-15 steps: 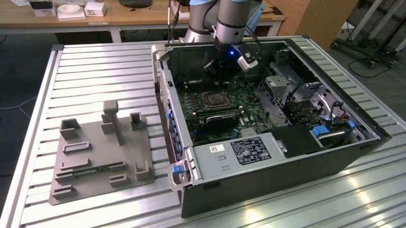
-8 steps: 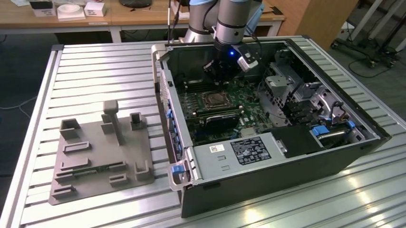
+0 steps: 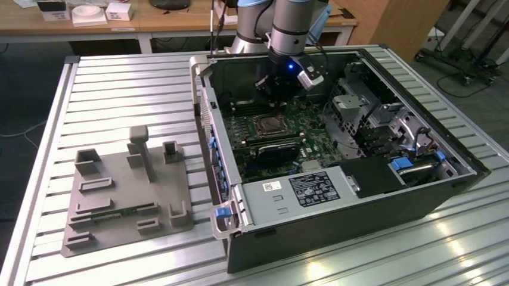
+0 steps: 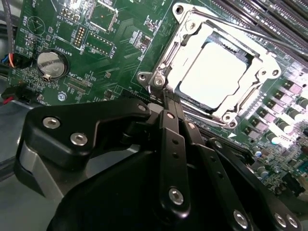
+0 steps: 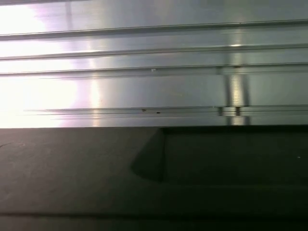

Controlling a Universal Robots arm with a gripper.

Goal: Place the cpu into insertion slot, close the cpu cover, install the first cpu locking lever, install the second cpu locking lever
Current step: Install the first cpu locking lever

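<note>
While the arm (image 3: 290,24) leans down into the open computer case (image 3: 382,214) on the slatted desk (image 3: 119,89), we see its hand (image 3: 275,88) low over the green motherboard (image 3: 318,134), near the case's far wall and just beside the insertion slot (image 3: 270,125). Room is tight. Case walls ring the board, a drive cage (image 3: 354,104) stands to the exterior view's right, and the power supply (image 3: 306,190) closes off the near end. To the exterior view's left, close beside the case, a grey fixture tray (image 3: 127,190) lies on the desk with bare slats around it.

From that distance the slot is a small silvery square, and we cannot tell there how its parts lie. The second wrist view gives the detail. The hand (image 4: 171,98) is narrow, its black fingers (image 4: 166,130) lying side by side with nothing visibly between them, their tips at a corner of the cpu cover (image 4: 171,53). The cover lies flat over the slot, and the cpu (image 4: 216,72) sits inside its cut-out, its top washed white by glare. A thin metal rod (image 4: 269,34) runs along the cover's far side, its end cut off at the picture's edge. A coin cell (image 4: 52,64) sits well apart on the board.

In the first wrist view, ribbed silver metal (image 5: 154,72) meets a dark panel (image 5: 216,159); we cannot tell which parts these are.
</note>
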